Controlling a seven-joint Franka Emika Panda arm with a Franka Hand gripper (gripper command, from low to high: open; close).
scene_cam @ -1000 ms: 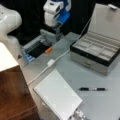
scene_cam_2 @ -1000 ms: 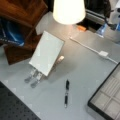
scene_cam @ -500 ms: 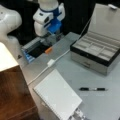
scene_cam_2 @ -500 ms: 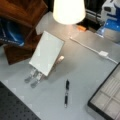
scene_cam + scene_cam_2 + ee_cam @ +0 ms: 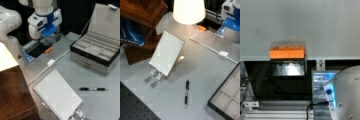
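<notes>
The orange block (image 5: pixel 48 50) lies at the table (image 5: pixel 105 105) edge, long axis along that edge in the wrist view (image 5: pixel 287 52). The gripper (image 5: pixel 46 41) hangs just above it; its opening cannot be told. A white cable (image 5: pixel 50 62) runs nearby.

My arm (image 5: pixel 15 20) reaches in from a front view's top left, its white and blue wrist (image 5: pixel 43 21) pointing down. The gripper (image 5: pixel 48 41) hangs low beneath it; in a front view the wrist (image 5: pixel 232 22) sits at the right edge.
</notes>
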